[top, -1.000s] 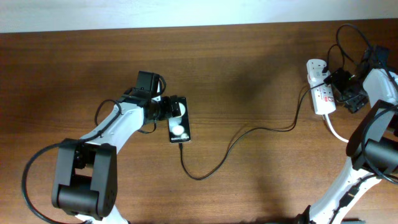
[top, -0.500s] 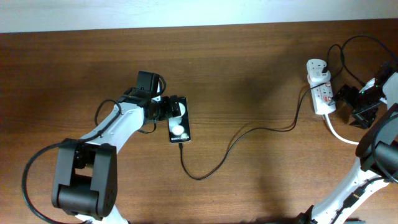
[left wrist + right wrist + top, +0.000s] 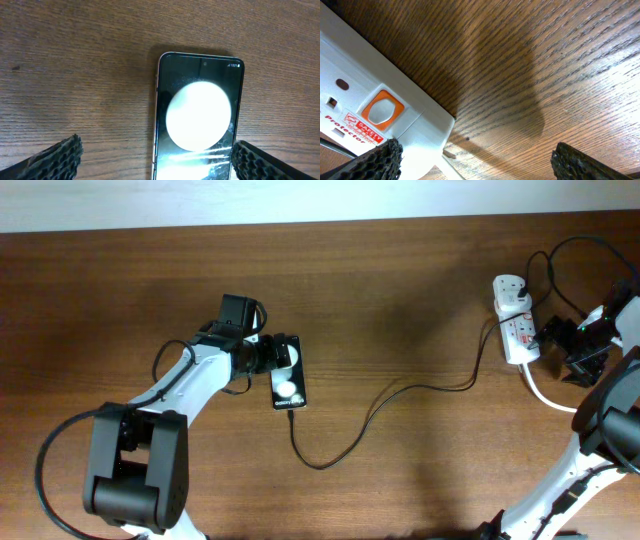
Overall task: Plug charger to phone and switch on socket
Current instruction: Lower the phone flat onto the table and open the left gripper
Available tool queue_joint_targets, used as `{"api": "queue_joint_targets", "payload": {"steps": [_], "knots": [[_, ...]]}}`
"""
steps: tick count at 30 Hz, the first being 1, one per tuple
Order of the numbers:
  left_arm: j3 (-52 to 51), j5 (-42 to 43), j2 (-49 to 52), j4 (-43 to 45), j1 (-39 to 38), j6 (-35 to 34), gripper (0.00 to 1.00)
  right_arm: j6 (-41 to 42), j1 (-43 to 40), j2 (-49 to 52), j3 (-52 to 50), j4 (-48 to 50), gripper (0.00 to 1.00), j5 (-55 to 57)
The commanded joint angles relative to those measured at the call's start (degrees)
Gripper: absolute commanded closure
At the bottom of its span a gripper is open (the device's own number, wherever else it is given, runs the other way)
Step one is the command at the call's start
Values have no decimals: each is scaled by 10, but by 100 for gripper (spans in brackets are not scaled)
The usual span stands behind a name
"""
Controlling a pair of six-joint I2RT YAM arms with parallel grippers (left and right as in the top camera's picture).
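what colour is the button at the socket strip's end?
Orange button with a paler centre, set in the white socket. The right wrist view shows it best.

Looking like a robotics lab bench: left arm (image 3: 190, 385) and right arm (image 3: 607, 420) are sitting at a wood-grain worktop (image 3: 420, 300), pale wall (image 3: 300, 200) running along 12 o'clock.

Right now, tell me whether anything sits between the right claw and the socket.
Nothing visible does. The right claw is open just beside the socket, with one finger overlapping its edge in the wrist view.
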Motion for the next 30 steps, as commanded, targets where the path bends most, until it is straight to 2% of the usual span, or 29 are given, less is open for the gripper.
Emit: {"api": "queue_joint_targets", "payload": {"steps": [1, 8, 14, 16, 24, 30], "knots": [[-2, -6, -1, 0, 2, 5, 1, -6, 3, 10, 8, 0, 1, -7], [-2, -6, -7, 0, 2, 5, 1, -6, 3, 10, 8, 0, 1, -7], [-2, -28, -113, -4, -25, 6, 1, -6, 3, 10, 8, 0, 1, -7], [-6, -49, -116, -3, -25, 7, 1, -6, 3, 10, 8, 0, 1, -7], [-178, -49, -122, 155, -34, 7, 1, -6, 3, 10, 8, 0, 1, -7], [-224, -60, -167, 167, -33, 8, 1, -6, 3, 10, 8, 0, 1, -7]]}}
